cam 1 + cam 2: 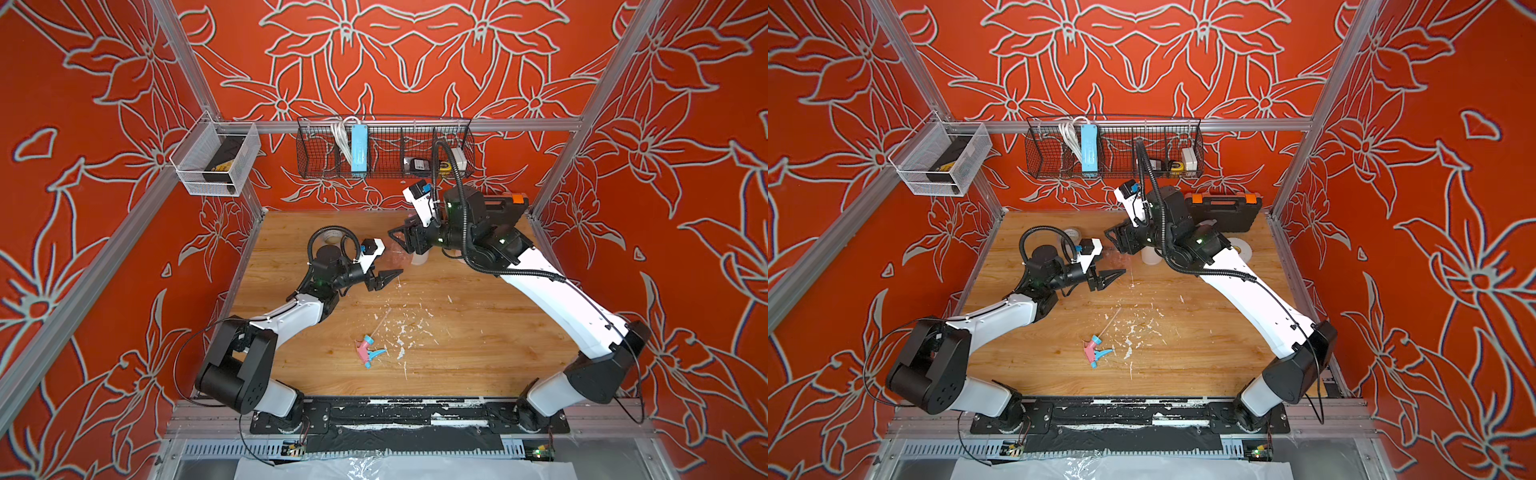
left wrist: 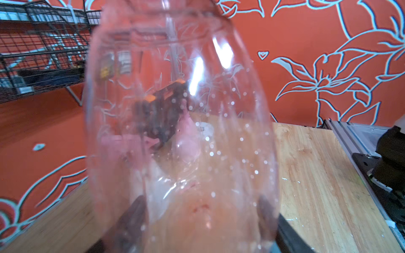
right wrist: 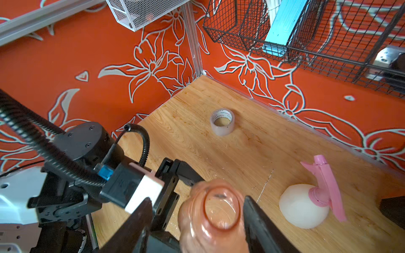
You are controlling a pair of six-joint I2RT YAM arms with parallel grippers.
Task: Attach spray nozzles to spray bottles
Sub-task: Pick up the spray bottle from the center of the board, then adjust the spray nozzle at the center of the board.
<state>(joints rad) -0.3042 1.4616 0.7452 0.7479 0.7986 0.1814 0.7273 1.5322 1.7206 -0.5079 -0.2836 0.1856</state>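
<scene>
Left hand (image 1: 395, 276) clamps the transparent orange-pink cone-shaped plastic bottle (image 2: 179, 142) mid-air over the back of the wooden bench (image 1: 457, 332). Right hand (image 3: 198, 200) straddles the same bottle, jaws part-open, gap on one side. Likely a handover: right should open wider and back straight off, while left grips gently, since the thin wall probably dents.

A tape roll (image 3: 222, 121) lay near the table (image 1: 457, 365) corner, a toolcase (image 1: 1223, 212) at the back, a blue strip (image 1: 359, 149) in the wire basket (image 1: 316, 166).
</scene>
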